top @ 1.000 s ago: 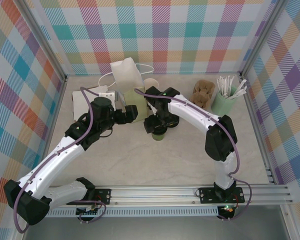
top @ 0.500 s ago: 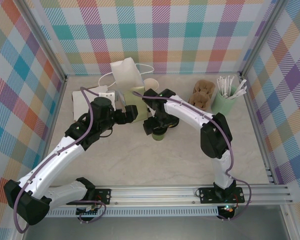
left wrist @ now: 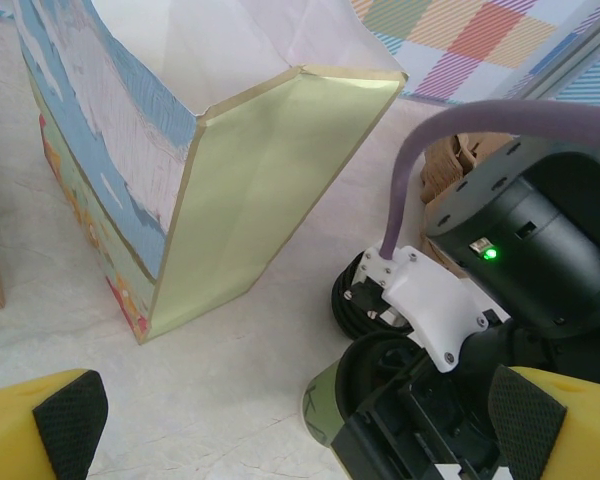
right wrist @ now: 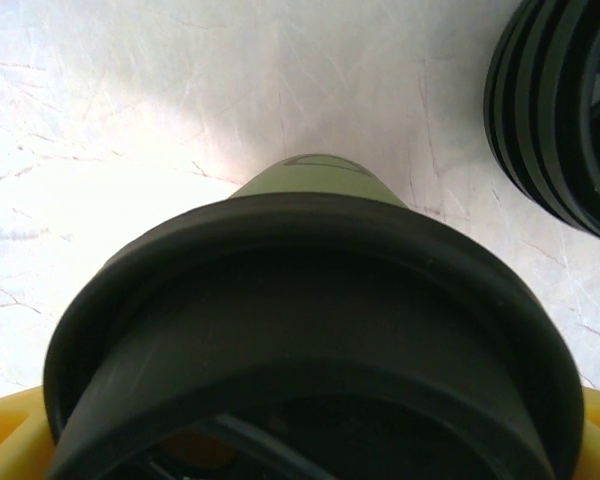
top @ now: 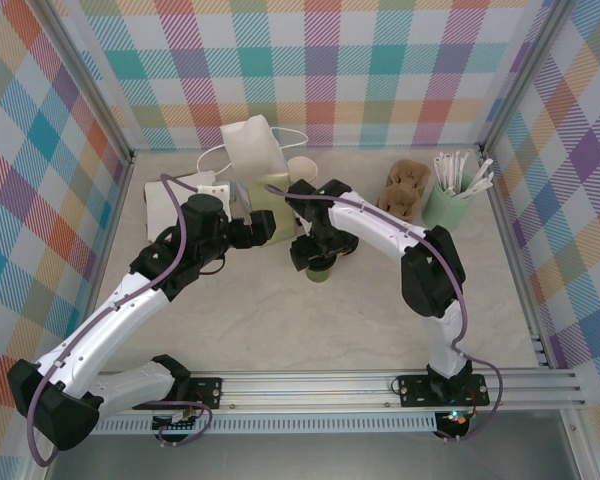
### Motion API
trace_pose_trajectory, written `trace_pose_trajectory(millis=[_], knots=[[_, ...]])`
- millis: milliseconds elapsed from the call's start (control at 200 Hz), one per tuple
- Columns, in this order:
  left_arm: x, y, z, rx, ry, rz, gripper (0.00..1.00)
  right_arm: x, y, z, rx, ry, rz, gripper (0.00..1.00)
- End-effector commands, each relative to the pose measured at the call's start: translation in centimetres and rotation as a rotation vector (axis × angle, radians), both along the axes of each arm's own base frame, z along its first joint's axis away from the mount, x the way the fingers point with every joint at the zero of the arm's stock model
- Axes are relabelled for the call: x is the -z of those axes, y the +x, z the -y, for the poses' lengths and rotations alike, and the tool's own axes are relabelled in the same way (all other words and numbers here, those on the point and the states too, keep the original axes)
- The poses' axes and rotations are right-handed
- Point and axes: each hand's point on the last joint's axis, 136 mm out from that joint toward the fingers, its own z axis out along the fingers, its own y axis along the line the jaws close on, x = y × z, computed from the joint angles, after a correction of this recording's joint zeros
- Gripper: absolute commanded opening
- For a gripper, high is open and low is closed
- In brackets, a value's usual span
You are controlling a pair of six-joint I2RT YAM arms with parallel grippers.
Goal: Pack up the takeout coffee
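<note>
Evidently for a pickup, the right gripper [top: 317, 257] straddled the lidded coffee cup [right wrist: 300, 330] standing on the table [top: 380, 320] beside the paper bag [left wrist: 250, 190], grip unconfirmable; the left gripper [left wrist: 298, 418] hung wide open nearby, likely to steady that bag.

A pale, marbled cream worktop [top: 280, 320] is enclosed at 9, 12 and 3 o'clock by pastel plaid wall panels [top: 330, 70]. A slotted aluminium rail [top: 360, 383] is fixed along 6 o'clock. Everything is evenly lit.

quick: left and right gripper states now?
Left gripper: open, holding nothing.
Right gripper: jaws either side of the takeout coffee; grip cannot be told.
</note>
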Motion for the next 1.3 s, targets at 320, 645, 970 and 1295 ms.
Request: trace_pose_trajectory(millis=[320, 645, 970, 1295], knots=[[-0.6, 0.3, -0.3, -0.01, -0.008, 0.024, 1.0, -2.6, -0.6, 8.8, 0.196, 0.024, 0.022, 0.83], [-0.8, 0.5, 0.0, -0.003, -0.009, 0.023, 1.0, -1.6, 0.8, 17.4, 0.376, 0.011, 0.048, 0.83], [-0.9, 0.6, 0.3, 0.003, -0.01, 0.016, 1.0, -0.2, 1.6, 21.3, 0.47, 0.011, 0.05, 0.83], [-0.7, 0.8, 0.5, 0.008, -0.009, 0.008, 1.0, 0.1, 1.1, 21.9, 0.486, 0.009, 0.04, 0.96]])
